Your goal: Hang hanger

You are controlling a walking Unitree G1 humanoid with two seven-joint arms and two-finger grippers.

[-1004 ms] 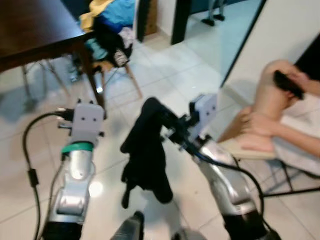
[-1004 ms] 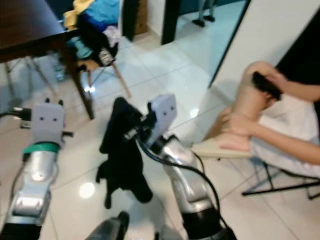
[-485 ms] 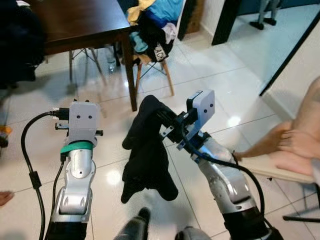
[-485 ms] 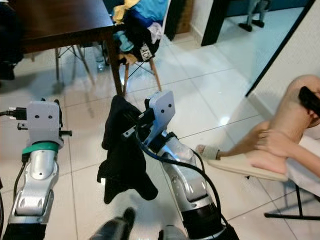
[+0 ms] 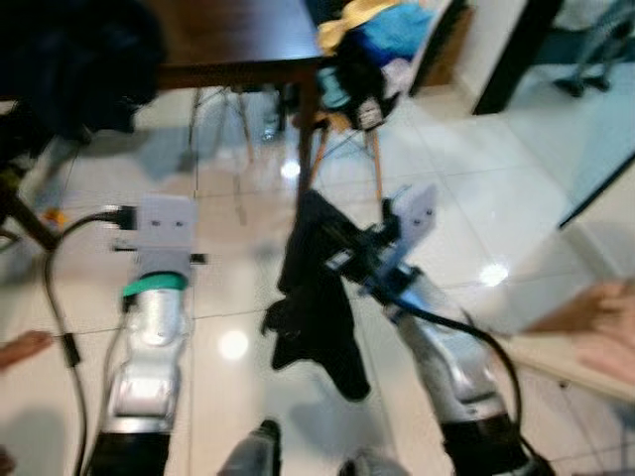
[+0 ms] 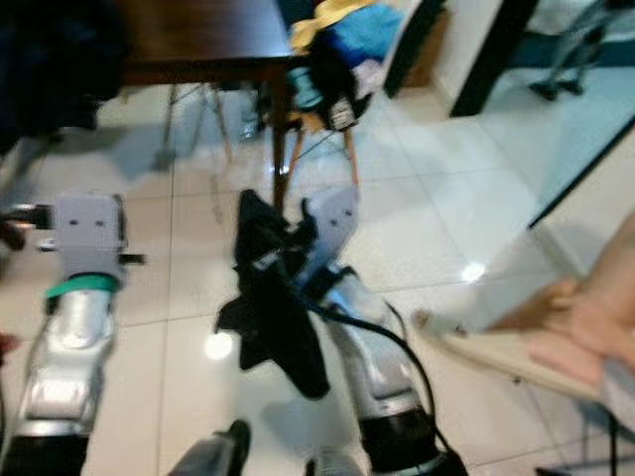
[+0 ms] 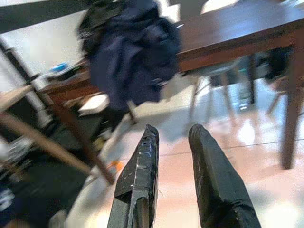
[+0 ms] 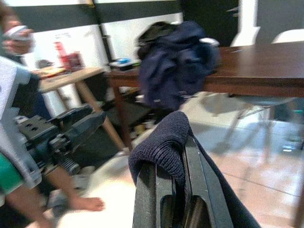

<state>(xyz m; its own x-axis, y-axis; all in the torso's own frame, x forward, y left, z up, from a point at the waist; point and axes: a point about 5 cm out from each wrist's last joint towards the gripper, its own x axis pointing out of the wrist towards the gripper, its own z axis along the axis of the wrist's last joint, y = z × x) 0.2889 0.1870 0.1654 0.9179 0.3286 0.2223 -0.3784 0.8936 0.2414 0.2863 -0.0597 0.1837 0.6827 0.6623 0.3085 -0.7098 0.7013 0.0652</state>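
A dark knit garment (image 5: 317, 297) hangs limp from my right gripper (image 5: 349, 264), held up at mid height over the tiled floor. In the right wrist view the garment (image 8: 164, 137) is draped over the tips of the two black fingers (image 8: 194, 190), which are pressed together. No hanger can be made out under the cloth. My left arm (image 5: 159, 297) is stretched forward on the left. Its gripper (image 7: 174, 130) stands a little open with nothing between the fingers (image 7: 142, 166).
A dark wooden table (image 5: 238, 40) stands ahead, with a dark jacket (image 7: 133, 52) heaped on its left end. A chair piled with clothes (image 5: 372, 50) is beside its leg. A person's leg (image 5: 595, 307) shows at the right and a bare foot (image 5: 25, 347) at the left.
The whole view has swung left, so the table and jacket come in and the seated person slides to the right edge. Both arms keep their pose, the garment still hanging.
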